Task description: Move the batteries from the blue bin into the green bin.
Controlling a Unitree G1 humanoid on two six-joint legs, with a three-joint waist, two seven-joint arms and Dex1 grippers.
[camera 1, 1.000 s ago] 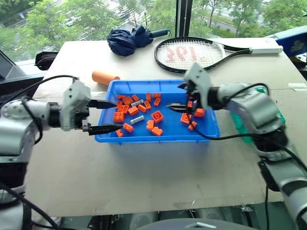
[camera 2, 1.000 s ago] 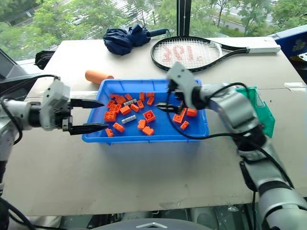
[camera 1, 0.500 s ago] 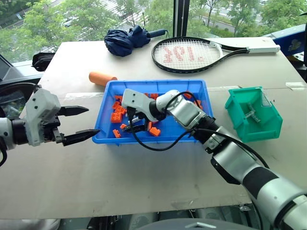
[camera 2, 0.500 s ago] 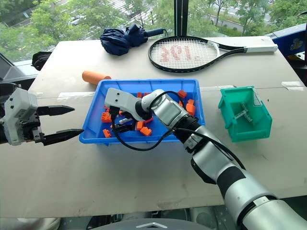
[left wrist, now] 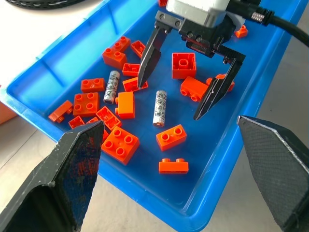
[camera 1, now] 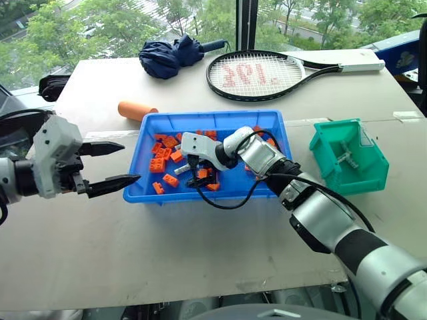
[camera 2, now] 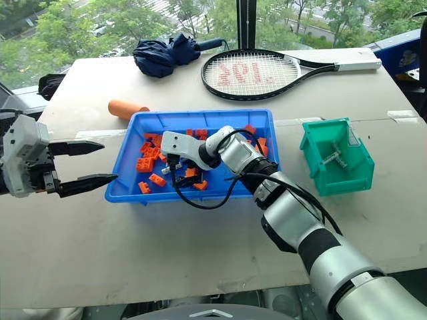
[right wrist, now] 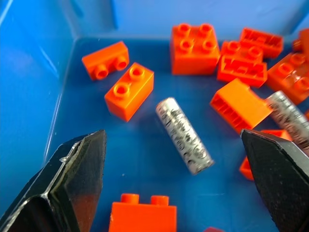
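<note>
Now, battery flat, long axis between right tool fingertips

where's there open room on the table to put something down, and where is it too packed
Bare tabletop runs along the near side of the blue bin, and again between it and the green bin. A smaller gap lies between the blue bin's far rim and the racket. Inside the blue bin it is crowded: orange bricks, batteries and the open right gripper.

**Test bench by a window**

Looks like a lab or office setup: plain table against a big window with trees outside, staged with odd props: racket, folded umbrella, blue bin of toy bricks.
</note>
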